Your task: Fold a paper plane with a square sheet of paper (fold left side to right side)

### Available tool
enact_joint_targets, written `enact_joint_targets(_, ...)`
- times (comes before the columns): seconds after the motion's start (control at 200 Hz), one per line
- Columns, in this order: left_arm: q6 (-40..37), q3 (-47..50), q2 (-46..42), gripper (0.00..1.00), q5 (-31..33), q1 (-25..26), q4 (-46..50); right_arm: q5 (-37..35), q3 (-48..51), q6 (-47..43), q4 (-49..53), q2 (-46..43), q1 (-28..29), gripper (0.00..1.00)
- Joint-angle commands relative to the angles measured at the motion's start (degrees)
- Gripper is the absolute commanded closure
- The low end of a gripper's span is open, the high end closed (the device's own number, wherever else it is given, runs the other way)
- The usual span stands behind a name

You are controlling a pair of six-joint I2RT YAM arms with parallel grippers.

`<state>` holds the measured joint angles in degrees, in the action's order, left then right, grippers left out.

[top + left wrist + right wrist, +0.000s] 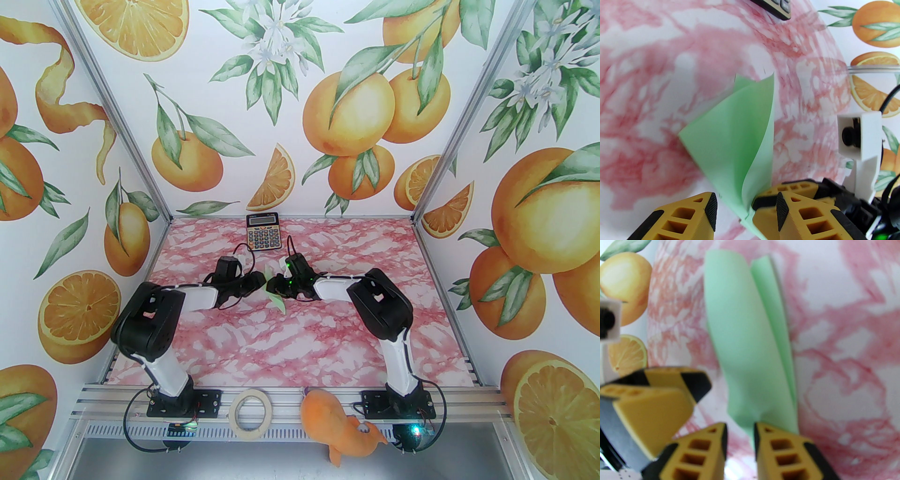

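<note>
Left fingers (pixel 711 207) parted wide, released; square sheet of paper (pixel 731 131) stands in the gap, curled upward, edge against one pad; right fingers (pixel 764 441) slightly parted, released, paper's end just at their tips; both sets meet tip to tip mid-table; paper pale green, folded over, partly raised off table (pixel 281 347); table pink-white marble pattern; calculator (pixel 263 231) at far edge, centre; tape roll (pixel 252 414) and orange plush toy (pixel 337 422) on near aluminium rail (pixel 117 396); walls (pixel 328 93) printed with oranges, leaves, blossom.

From above, the thin pale green paper square (pixel 280 304) is mostly hidden behind the left gripper (pixel 259 283) and the right gripper (pixel 277 284). The black-and-orange calculator (pixel 779 8) is cut off by the left wrist view's top edge. The right wrist view is blurry.
</note>
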<state>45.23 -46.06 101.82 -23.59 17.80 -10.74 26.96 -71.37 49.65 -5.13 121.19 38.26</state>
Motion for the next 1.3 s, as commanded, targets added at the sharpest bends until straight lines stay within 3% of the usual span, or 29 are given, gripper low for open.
enact_joint_targets(0.0,-2.81,-2.46,1.98,0.56,0.01,0.39,4.97,0.16,-1.17,-0.78,0.52,1.34,0.57,0.73)
enact_joint_targets(0.355,-5.92,-7.52,7.01,0.76,4.78,2.49,15.47,0.21,-0.78,-1.0,0.21,0.22,0.51,0.74)
enact_joint_targets(0.565,-6.2,-9.03,8.95,0.77,6.63,3.09,18.94,0.11,-0.61,-0.96,-0.02,-0.61,0.59,0.73)
enact_joint_targets(0.746,-4.97,-7.85,7.78,0.77,5.9,3.01,17.03,0.09,-0.4,-0.69,0.36,0.66,0.52,0.78)
enact_joint_targets(0.926,-3.71,-6.94,0.61,0.77,5.41,1.41,16.48,-0.47,-0.64,-1.19,1.78,1.59,0.53,0.82)
enact_joint_targets(1.026,-3.74,-7.54,-2.94,0.86,5.29,1.32,16.7,-0.61,-1.08,-1.57,2.71,1.85,0.56,0.87)
enact_joint_targets(1.296,-2.33,-9.15,-0.47,0.87,0.32,3.67,12.48,-1.14,-1.92,-2.54,5.3,2.67,0.76,0.86)
